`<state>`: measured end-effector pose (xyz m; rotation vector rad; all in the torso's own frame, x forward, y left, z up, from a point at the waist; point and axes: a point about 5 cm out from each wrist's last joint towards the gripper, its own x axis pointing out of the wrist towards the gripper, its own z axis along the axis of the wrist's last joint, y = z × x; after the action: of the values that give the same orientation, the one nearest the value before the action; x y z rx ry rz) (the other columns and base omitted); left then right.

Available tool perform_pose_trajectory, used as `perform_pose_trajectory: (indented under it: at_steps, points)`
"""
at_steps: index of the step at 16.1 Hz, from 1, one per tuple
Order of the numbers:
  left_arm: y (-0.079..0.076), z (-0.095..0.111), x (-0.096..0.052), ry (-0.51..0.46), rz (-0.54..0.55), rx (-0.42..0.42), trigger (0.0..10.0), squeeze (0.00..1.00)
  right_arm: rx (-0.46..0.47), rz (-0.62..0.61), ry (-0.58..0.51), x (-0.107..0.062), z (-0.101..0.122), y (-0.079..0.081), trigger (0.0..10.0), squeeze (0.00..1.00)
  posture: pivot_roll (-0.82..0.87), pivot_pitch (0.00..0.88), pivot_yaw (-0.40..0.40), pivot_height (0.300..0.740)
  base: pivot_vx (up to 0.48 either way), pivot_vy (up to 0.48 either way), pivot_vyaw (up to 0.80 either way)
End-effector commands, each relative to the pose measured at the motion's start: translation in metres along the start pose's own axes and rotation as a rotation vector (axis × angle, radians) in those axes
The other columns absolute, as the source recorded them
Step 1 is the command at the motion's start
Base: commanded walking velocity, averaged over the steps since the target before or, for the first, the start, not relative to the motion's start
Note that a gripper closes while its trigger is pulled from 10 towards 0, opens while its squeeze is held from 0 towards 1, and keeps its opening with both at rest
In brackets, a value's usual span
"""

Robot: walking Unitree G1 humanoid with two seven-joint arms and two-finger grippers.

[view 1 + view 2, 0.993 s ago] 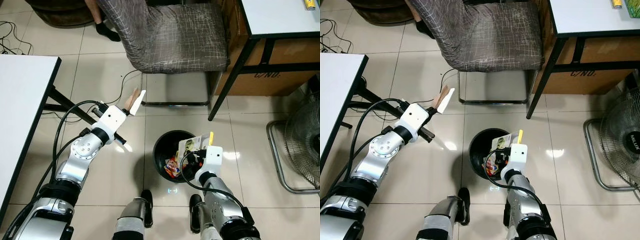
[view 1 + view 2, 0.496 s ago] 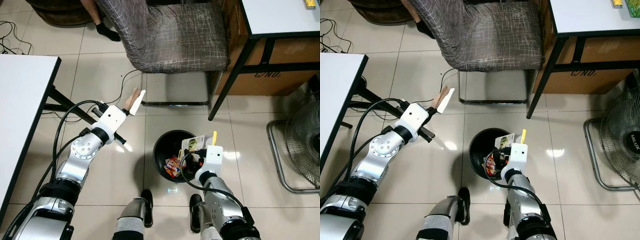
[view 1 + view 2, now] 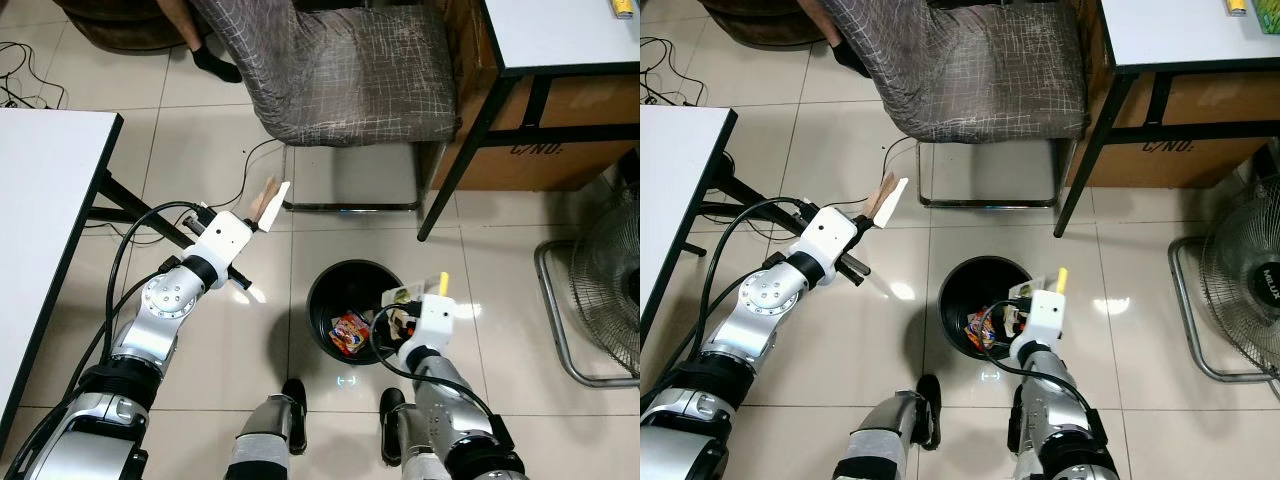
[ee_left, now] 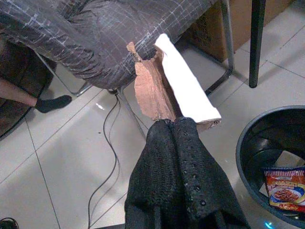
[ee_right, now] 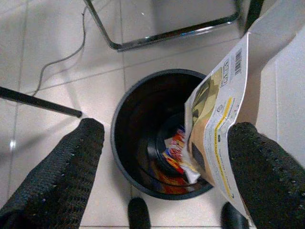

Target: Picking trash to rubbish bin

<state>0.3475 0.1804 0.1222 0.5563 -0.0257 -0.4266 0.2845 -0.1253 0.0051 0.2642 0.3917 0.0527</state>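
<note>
The black rubbish bin stands on the tiled floor just ahead of my feet, with a red snack packet inside. My right gripper hangs over the bin, fingers wide apart. A printed packet leans against one finger, its lower end inside the rim. My left gripper is held left of the bin and above the floor. It is shut on a torn piece of brown and white cardboard.
A chair with a grey checked cover and chrome legs stands beyond the bin. A white table is on the left; a desk leg and a cardboard box are on the right. A fan stands far right. A person's socked foot is behind.
My right wrist has shifted right and a little toward me. The printed packet has shifted right with it, farther out over the bin's right rim. The left arm and its cardboard have not moved.
</note>
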Motion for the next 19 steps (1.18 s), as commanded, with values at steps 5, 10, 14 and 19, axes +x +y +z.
perform_pose_trajectory:
  at_steps: [5,10,14,19]
  points:
    - [-0.001,-0.011,-0.005,0.045,-0.009,0.005,10.0,0.00,-0.054,-0.011,0.049,-0.004,-0.011,-0.008,10.0,1.00,0.28,0.386,0.125,0.740,0.000,0.000,0.00]
    - [0.001,-0.010,-0.006,0.044,-0.007,0.009,10.0,0.00,-0.328,-0.043,0.023,-0.005,-0.009,-0.011,10.0,1.00,0.28,0.391,0.129,0.740,0.000,0.000,0.00]
    - [0.002,-0.012,-0.008,0.048,-0.007,0.014,10.0,0.00,-0.479,-0.059,-0.013,-0.004,-0.003,-0.016,10.0,1.00,0.29,0.399,0.133,0.740,0.000,0.000,0.00]
    - [0.004,-0.013,-0.010,0.052,-0.008,0.018,10.0,0.00,-0.515,-0.071,-0.013,-0.005,-0.005,-0.016,10.0,1.00,0.30,0.405,0.137,0.740,0.000,0.000,0.00]
